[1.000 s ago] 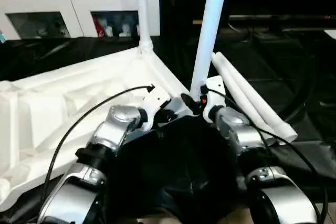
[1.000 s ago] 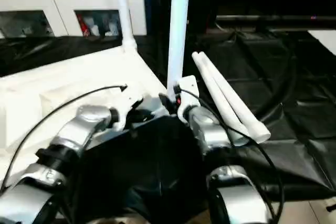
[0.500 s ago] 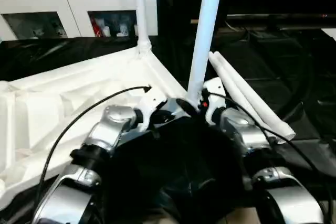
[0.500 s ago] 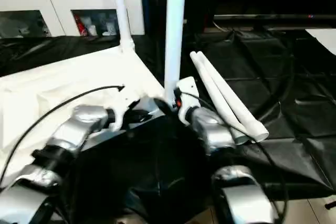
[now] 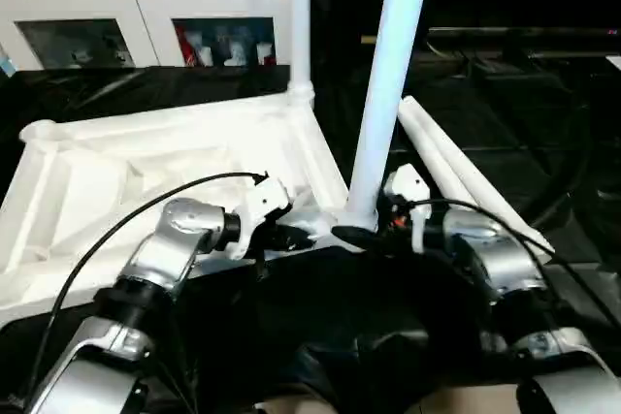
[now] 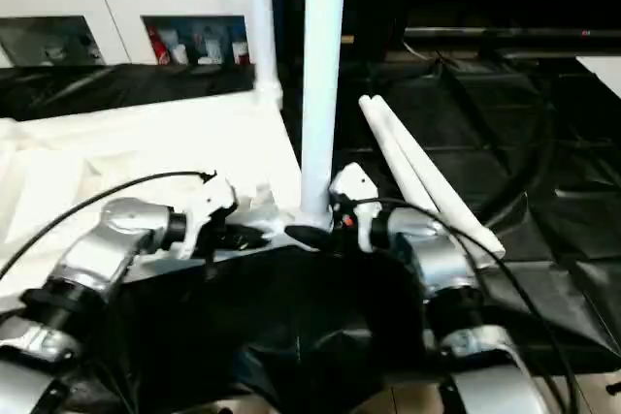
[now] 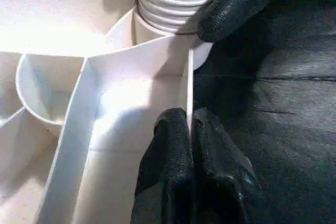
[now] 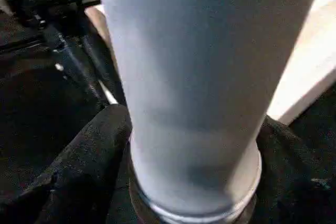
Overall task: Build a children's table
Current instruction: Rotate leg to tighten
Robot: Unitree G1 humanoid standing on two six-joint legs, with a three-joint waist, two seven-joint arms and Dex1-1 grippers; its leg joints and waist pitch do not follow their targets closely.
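White tube leg (image 5: 388, 84) upright in corner socket (image 7: 157, 30) – tabletop (image 5: 146, 172) upside-down

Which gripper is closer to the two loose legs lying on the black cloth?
Right. The right gripper clasps the upright leg just beside the loose legs; the left gripper sits farther off, pinching the tabletop rim.

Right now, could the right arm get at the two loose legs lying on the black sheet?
Probably yes. The two loose legs lie bare on the black sheet, just beyond the right end effector, with nothing between. But that end effector first has to let go of the upright leg.
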